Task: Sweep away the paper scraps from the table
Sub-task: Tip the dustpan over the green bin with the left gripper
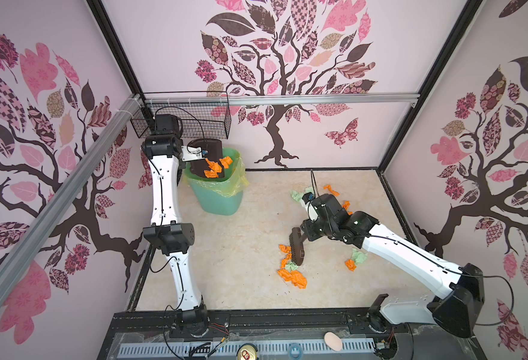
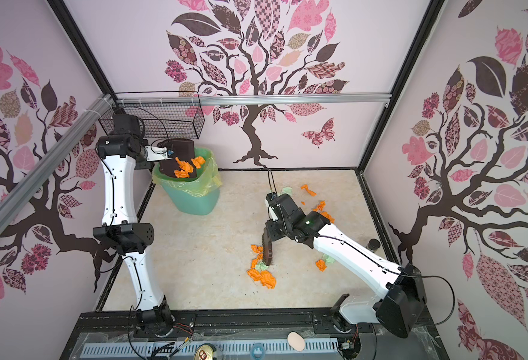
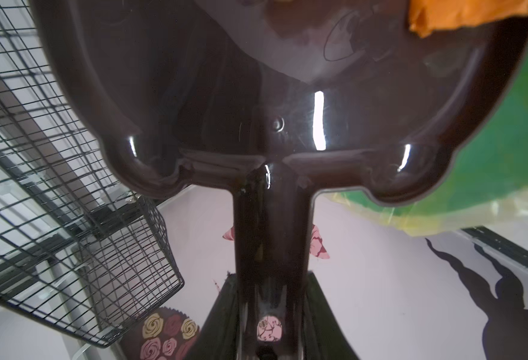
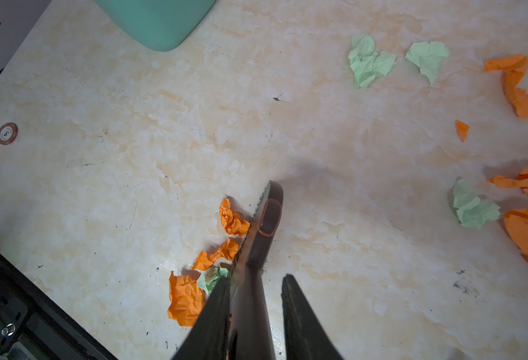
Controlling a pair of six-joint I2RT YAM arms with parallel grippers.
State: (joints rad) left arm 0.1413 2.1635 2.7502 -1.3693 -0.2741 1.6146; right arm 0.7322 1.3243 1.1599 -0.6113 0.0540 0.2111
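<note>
My left gripper (image 3: 270, 280) is shut on the handle of a dark brown dustpan (image 1: 206, 152), which is tilted over the yellow-lined teal bin (image 1: 222, 199). Orange paper scraps (image 1: 214, 168) lie at the pan's lower lip, above the bin's mouth. My right gripper (image 4: 256, 277) is shut on the handle of a dark brush (image 1: 297, 247). The brush's bristles rest on the table (image 1: 225, 265) against a pile of orange and green scraps (image 1: 292, 274). More scraps lie behind the right arm (image 1: 331, 188) and beside it (image 1: 357, 258).
A black wire basket (image 1: 188, 121) hangs on the back rail just above the dustpan. A small red chip (image 4: 7, 133) lies near the table's left side. A dark jar (image 2: 373, 244) stands by the right edge. A black frame borders the table.
</note>
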